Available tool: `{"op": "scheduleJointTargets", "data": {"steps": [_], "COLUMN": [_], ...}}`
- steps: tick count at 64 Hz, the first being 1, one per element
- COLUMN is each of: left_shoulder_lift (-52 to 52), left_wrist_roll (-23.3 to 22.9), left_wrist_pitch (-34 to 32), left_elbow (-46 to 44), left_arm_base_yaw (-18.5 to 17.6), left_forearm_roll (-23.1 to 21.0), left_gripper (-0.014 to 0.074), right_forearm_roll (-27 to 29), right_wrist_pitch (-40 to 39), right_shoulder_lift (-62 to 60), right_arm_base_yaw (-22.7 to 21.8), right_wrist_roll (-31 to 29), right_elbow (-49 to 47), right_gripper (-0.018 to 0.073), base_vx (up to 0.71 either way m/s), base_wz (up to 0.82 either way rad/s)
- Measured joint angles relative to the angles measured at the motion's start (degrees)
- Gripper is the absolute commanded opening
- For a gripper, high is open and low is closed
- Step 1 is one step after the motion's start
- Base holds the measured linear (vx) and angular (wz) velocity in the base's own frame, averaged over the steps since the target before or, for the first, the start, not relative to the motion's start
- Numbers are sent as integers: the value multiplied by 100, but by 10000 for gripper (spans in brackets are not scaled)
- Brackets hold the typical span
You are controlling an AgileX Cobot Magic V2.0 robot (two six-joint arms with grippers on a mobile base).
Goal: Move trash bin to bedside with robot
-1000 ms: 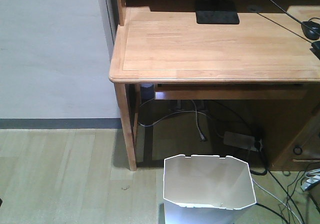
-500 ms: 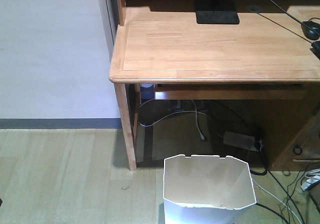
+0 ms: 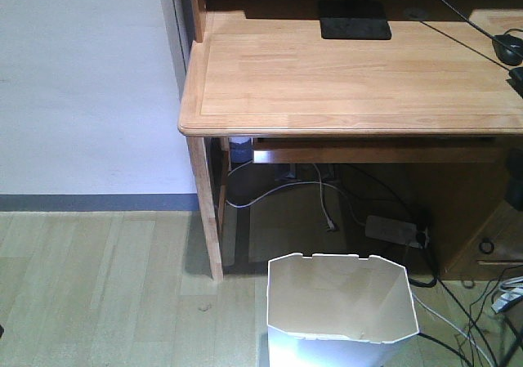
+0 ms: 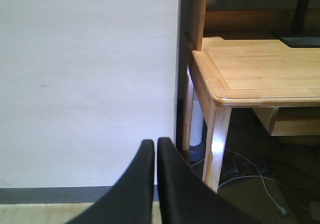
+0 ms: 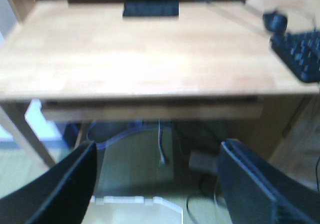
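Looking light and thin-walled, the bin below the desk edge wants a rim grip — right gripper spread wide, left gripper pinched together, both empty.

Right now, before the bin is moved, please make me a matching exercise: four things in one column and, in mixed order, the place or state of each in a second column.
Things
1. trash bin
2. left gripper
3. right gripper
4. power strip

Place or state
A. jaws wide apart
B. on the floor, under the desk
C. jaws closed together
D. on the floor, in front of the desk

Pairs: 1-D, 2-C, 3-A, 4-B
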Motion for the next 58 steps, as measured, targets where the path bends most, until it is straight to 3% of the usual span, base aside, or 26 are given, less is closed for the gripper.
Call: {"op": "scheduleJointTargets", "data": {"steps": [32,46,58], "left_shoulder_lift": [0,0,0], "left_wrist_roll": [0,0,0], "left_wrist_pitch": [0,0,0], "left_elbow": [0,0,0], "left_arm_base_yaw": [0,0,0], "left_forearm_roll": [0,0,0], "left_gripper": [-6,-6,-6], "right_forearm_roll": [218,298,640], "right_wrist_pitch": [1520,1494,1217], "right_shoulder_lift": [2607,3653,4374], "right_arm_base_yaw": [0,-53,-512], "right_wrist_roll": [-634,-869,-1237], "right_elbow": [-1534,-1627,-1634], "right_gripper": [507,507,507], "base_vx": [0,0,0], "base_wz": [0,0,0]}}
